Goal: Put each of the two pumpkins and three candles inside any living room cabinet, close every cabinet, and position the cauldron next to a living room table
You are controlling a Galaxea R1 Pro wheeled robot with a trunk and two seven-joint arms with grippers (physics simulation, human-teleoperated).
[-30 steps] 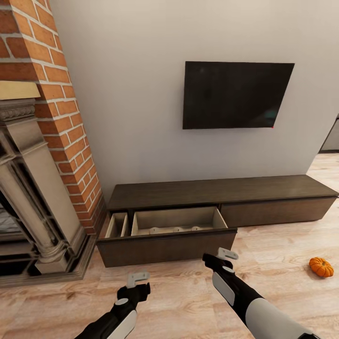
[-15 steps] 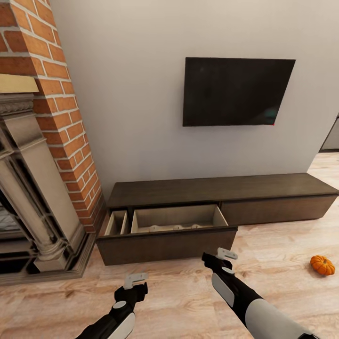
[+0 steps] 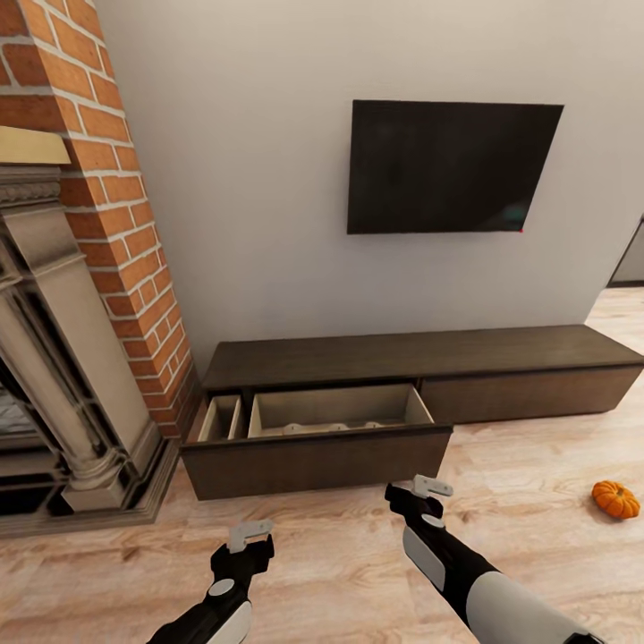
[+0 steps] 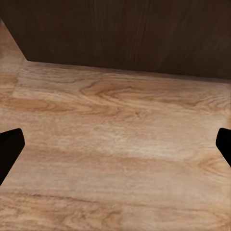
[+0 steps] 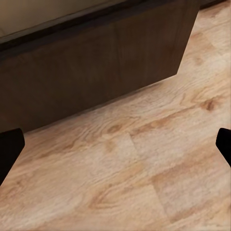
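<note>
1. Pale wooden floor (image 3: 537,501) runs up to a light grey wall, with the long, low dark-brown cabinet (image 3: 501,353) standing against that wall.
2. At the cabinet's left end one wide pull-out front (image 3: 313,458) stands drawn out over the floor, showing a lighter wooden interior split into a narrow compartment and a wide one.
3. Along the near edge of the wide compartment the rounded tops of the candles (image 3: 333,427) just peek over the front; how many there are is hard to tell.
4. The cabinet's right-hand front is flush and closed.
5. One orange pumpkin (image 3: 616,498) lies on the floor well to the right of the open front, in front of the cabinet's right end.
6. The left gripper (image 3: 249,535) hangs above bare floor just before the open front; its fingers are spread wide with nothing between them, the dark tips (image 4: 9,149) at the edges of the left wrist view.
7. The right gripper (image 3: 427,494) hovers near the front's right corner, fingers likewise wide apart and empty, its wrist view looking at the dark front (image 5: 96,72).
8. A black television (image 3: 452,166) hangs on the wall above the cabinet, and a red brick chimney (image 3: 107,179) with a carved stone fireplace surround (image 3: 54,358) stands just left of it.
</note>
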